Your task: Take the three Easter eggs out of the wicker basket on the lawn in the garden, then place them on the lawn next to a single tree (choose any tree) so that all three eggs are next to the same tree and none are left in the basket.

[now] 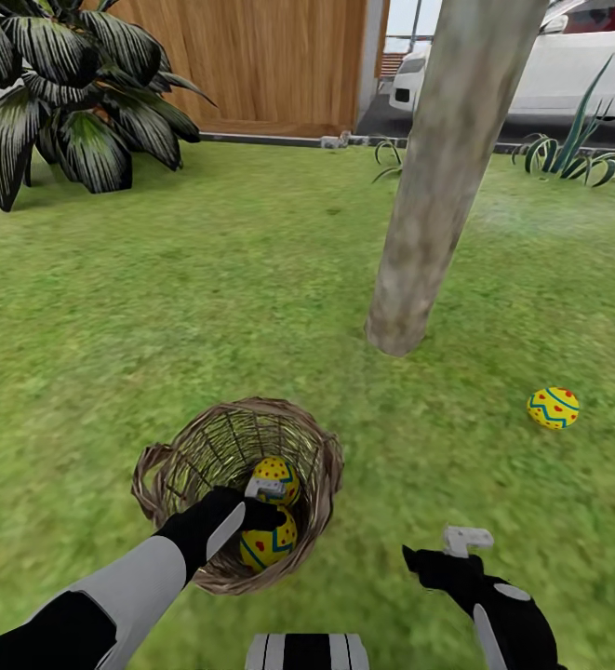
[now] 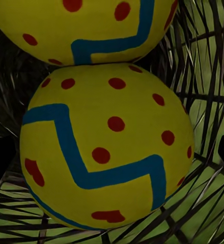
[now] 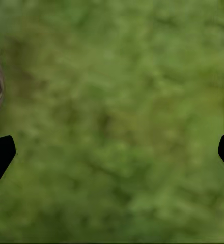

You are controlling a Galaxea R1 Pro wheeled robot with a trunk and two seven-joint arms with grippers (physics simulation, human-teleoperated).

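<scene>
Left hand (image 1: 251, 510) reaches into the wicker basket (image 1: 321, 489), fingers spread around the nearer egg (image 2: 107, 147); right hand (image 1: 428, 556) spread over the lawn (image 1: 158, 307); third egg (image 1: 554, 408) lies right of the tree (image 1: 428, 214)

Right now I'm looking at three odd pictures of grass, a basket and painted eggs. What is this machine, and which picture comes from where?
It is a simulated two-armed robot on wheels, steered by a person. The big picture comes from its head, looking down over both arms. The left tool reaches into the wicker basket, where two Easter eggs lie. The left wrist camera looks along that tool and sees the nearer egg close up, with the tool's dark tips spread at both sides; nothing is held yet. The right tool hangs open over the lawn, so its wrist camera shows grass. A third egg lies on the grass beside the tree.
</scene>
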